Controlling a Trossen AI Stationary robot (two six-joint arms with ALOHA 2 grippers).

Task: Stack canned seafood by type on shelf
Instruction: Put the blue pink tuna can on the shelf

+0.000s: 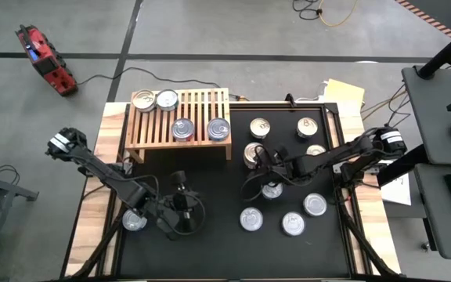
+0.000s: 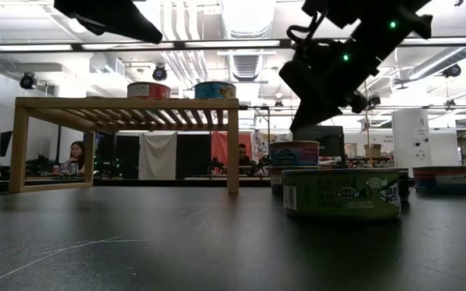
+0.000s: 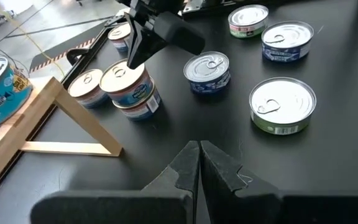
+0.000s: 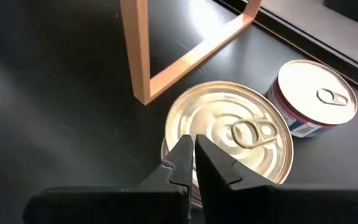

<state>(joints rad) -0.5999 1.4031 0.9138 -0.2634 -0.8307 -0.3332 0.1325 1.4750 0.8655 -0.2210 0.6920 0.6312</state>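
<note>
In the high view, four small round metal tins with shiny pull-tab lids sit on the low light-wood slatted shelf point(image 1: 180, 117), which stands in the upper left-centre of the frame. Two of them, a gold-lidded tin point(image 1: 143, 100) and a silver-lidded tin point(image 1: 167, 99), touch each other at the shelf's upper left corner. The other two, a red-labelled tin point(image 1: 182, 129) and point(image 1: 218, 128) a blue-labelled one, lie side by side near its lower edge.

On the black table mat point(image 1: 210, 251), to the right of the shelf, nine more tins can be counted, though the right arm covers some: one point(image 1: 260, 127) and another point(image 1: 307, 126) in an upper row, a third point(image 1: 316, 150) just below, a stacked pair point(image 1: 254, 153) beside the shelf's right leg, and four toward the lower right. One further tin point(image 1: 135, 222) lies at the lower left, beside the left arm.

The left gripper point(image 3: 199, 149) hangs over bare mat at lower centre, fingers pressed together, holding nothing. The right gripper point(image 4: 192, 144) sits just above the gold lid of a tin point(image 4: 241, 134) beside the shelf leg, fingers likewise closed and empty.
</note>
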